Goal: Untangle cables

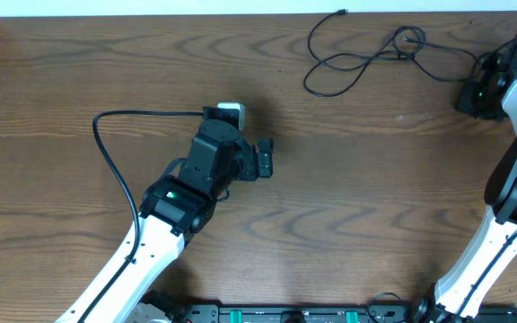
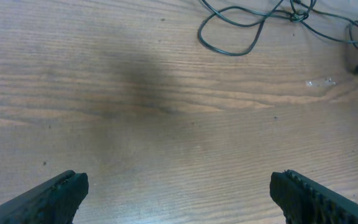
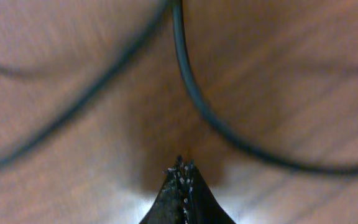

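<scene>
- Okay, my right tool [image 3: 182, 168] is pinched fully together. Its two tips meet in the wrist view, and I see nothing caught between them.
- Just past those tips, a black strand of the cables [image 3: 194, 99] curves across the wood, blurred and apart from the tool. A second strand crosses at the left.
- From overhead, this tool sits at the far right of the surface [image 1: 375, 206], down among the right-hand end of the cables.
- My left tool [image 2: 179, 182] stands spread wide, one finger in each bottom corner of its own view, with only bare wood between them.
- From overhead, the left tool is near the middle of the surface.
- The cables lie in loose black loops along the far edge, from the centre out to the right, well apart from the left tool.
</scene>
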You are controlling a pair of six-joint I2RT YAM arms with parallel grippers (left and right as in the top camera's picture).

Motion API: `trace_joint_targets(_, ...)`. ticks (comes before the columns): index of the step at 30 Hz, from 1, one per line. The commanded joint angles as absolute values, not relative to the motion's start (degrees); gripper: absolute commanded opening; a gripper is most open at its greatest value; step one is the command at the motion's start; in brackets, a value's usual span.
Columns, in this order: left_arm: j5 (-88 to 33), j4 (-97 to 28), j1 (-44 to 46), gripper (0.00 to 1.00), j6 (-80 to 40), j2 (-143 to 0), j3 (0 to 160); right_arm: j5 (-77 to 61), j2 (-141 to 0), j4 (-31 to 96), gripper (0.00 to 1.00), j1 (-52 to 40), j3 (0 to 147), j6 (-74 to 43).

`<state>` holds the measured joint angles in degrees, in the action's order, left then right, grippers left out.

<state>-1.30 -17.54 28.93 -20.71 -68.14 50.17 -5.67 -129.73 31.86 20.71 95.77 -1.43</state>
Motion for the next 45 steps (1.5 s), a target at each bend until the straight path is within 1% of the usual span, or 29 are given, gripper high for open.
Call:
trace_joint_targets(1, -0.56, -17.52, 28.77, 1.00, -19.73, -68.47, 50.37, -5.98, -130.17, 27.03, 0.01, 20.43, 93.25, -0.34)
trace_joint_targets(5, -0.56, -17.52, 28.77, 1.00, -19.73, -68.47, 50.37, 3.03, -130.23, 20.12, 0.01, 20.62, 93.17, -0.36)
trace_joint_targets(7, -0.56, -17.52, 28.77, 1.00, -19.75, -68.47, 50.37, 10.39, -130.32, 14.72, 0.01, 21.17, 93.17, -0.38)
trace_joint_targets(10, -0.58, -17.52, 28.80, 1.00, -19.77, -68.47, 50.37, 15.92, -130.32, 9.72, 0.01, 22.35, 93.19, -1.08)
trace_joint_targets(14, -0.58, -17.52, 28.77, 1.00, -19.77, -68.47, 50.37, 21.63, -130.32, 5.02, 0.01, 25.34, 93.23, -6.92)
trace_joint_targets(17, -0.60, -17.54, 28.80, 1.00, -19.79, -68.47, 50.37, 21.91, -130.32, 4.05, 0.01, 29.04, 93.89, -13.10)
trace_joint_targets(21, -0.60, -17.54, 28.80, 1.00, -20.27, -68.47, 50.37, 17.23, -130.30, 6.59, 0.01, 33.58, 97.19, -16.73)
trace_joint_targets(27, -0.60, -17.54, 28.80, 1.00, -20.64, -68.49, 50.37, 13.54, -129.99, 17.93, 0.01, 38.76, 108.16, -16.64)
trace_joint_targets(30, -0.60, -17.54, 28.80, 1.00, -20.64, -68.49, 50.37, 4.36, -129.54, 24.67, 0.01, 40.10, 113.73, -12.60)
trace_joint_targets(33, -0.60, -17.54, 28.80, 1.00, -20.64, -68.47, 50.37, -6.39, -128.44, 30.96, 0.01, 40.23, 118.08, -7.31)
trace_joint_targets(35, -0.60, -17.54, 28.80, 1.00, -20.64, -68.47, 50.37, -9.65, -127.07, 33.36, 0.01, 39.72, 119.48, -6.26)
trace_joint_targets(42, -0.60, -17.58, 28.77, 1.00, -20.60, -68.49, 50.37, -12.86, -116.31, 36.18, 0.01, 36.62, 119.79, -6.13)
trace_joint_targets(45, -0.60, -17.56, 28.80, 1.00, -20.60, -68.47, 50.37, -15.25, -110.59, 37.17, 0.03, 35.42, 119.79, -6.13)
